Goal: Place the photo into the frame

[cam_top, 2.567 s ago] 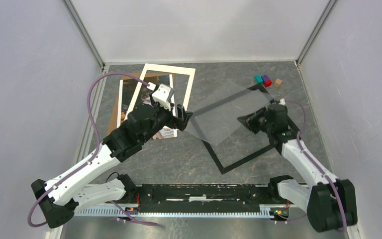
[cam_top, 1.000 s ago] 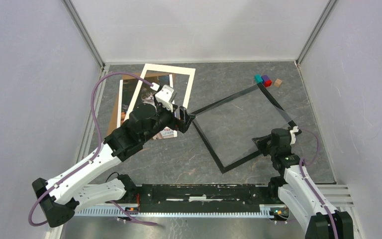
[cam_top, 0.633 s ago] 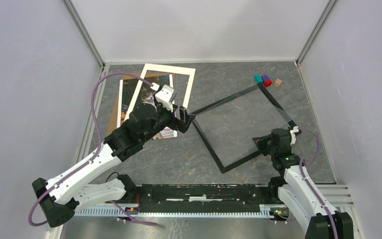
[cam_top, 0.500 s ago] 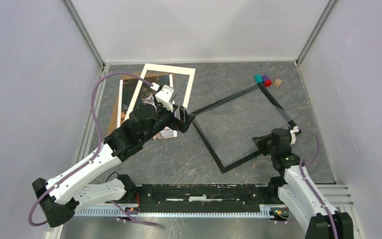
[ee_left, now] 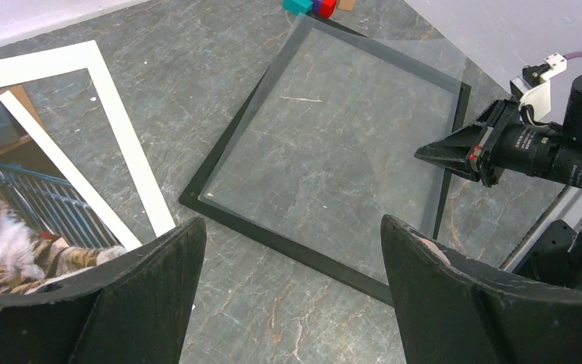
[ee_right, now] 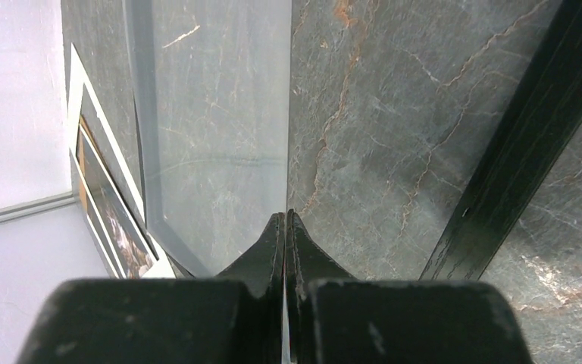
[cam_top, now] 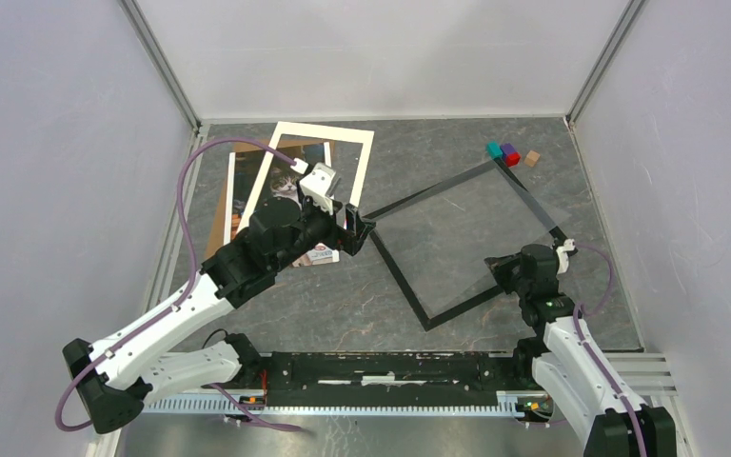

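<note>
The photo [cam_top: 284, 183] of a tabby cat lies at the back left, partly under a white mat [cam_top: 363, 155]; the left wrist view shows the photo [ee_left: 11, 220] at its left edge. The black frame [cam_top: 397, 276] lies flat mid-table as a diamond. A clear sheet [cam_top: 457, 228] rests over the frame's opening. My right gripper [cam_top: 496, 269] is at the frame's near right side, shut on the sheet's edge [ee_right: 212, 136]; its fingertips [ee_right: 286, 214] are pressed together beside the frame bar [ee_right: 515, 144]. My left gripper [cam_top: 354, 228] hovers open at the frame's left corner [ee_left: 311, 254], nothing between its fingers [ee_left: 159, 288].
A brown backing board [cam_top: 220, 205] lies under the photo and mat near the left wall. Small teal [cam_top: 494, 149], red-and-purple [cam_top: 509, 152] and tan [cam_top: 532, 159] blocks sit at the back right, just beyond the frame's far corner. Walls close in on three sides.
My right gripper has shifted slightly with the clear sheet, whose right edge now lies a little over the frame's right side. The left arm has barely moved.
</note>
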You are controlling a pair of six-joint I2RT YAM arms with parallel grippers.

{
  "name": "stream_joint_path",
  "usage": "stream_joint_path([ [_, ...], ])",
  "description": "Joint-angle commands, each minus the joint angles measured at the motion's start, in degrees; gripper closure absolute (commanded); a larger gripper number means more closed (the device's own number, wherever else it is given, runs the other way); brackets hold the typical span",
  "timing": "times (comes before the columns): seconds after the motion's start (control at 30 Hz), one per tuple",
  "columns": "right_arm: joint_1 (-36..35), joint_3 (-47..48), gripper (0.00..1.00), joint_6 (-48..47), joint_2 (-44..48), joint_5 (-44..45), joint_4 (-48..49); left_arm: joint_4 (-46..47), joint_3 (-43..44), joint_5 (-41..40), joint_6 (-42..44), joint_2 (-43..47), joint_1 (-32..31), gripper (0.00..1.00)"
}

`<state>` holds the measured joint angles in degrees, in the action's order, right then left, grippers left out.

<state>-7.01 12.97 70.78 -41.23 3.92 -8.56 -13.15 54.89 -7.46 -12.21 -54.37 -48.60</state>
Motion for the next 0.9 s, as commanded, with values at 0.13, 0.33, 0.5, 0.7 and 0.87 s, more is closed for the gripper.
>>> stream_joint_path([
  [0.13, 0.17, 1.03, 1.00, 2.11, 0.73, 1.57, 1.59, 2.81, -0.31, 0.68, 0.61, -0.25, 0.26, 0.09],
  [0.33, 0.22, 0.78, 1.00, 2.70, 0.37, -0.31, 1.84, 2.78, -0.25, 0.64, 0.61, -0.09, 0.27, 0.09],
  [0.5, 0.20, 0.96, 1.00, 2.28, 0.39, -1.65, 0.31, 2.78, -0.23, 0.73, 0.61, -0.16, 0.26, 0.09],
  [0.7, 0.16, 0.82, 1.00, 1.78, 1.77, -0.95, -1.68, 2.81, -0.29, 0.90, 0.61, -0.19, 0.28, 0.09],
  [0.87, 0.23, 1.83, 1.00, 0.43, 1.01, -1.51, -2.76, 2.81, -0.31, 0.93, 0.61, -0.25, 0.24, 0.09],
])
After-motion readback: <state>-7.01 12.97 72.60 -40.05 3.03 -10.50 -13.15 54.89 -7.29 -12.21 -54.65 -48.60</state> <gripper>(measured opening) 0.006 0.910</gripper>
